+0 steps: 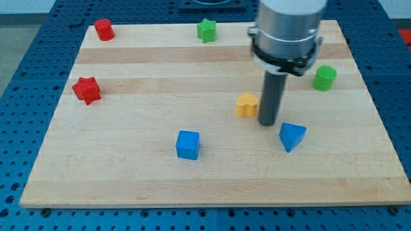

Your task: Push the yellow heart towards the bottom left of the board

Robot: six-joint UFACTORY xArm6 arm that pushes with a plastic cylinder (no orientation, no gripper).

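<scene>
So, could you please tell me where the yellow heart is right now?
The yellow heart sits right of the board's centre, just left of my tip, with the blue triangular block to its lower right.

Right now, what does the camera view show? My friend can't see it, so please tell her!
My tip sits just right of the yellow heart near the middle of the wooden board. A blue triangle block lies to the tip's lower right, a blue cube toward the bottom, and red and green blocks farther off.
</scene>
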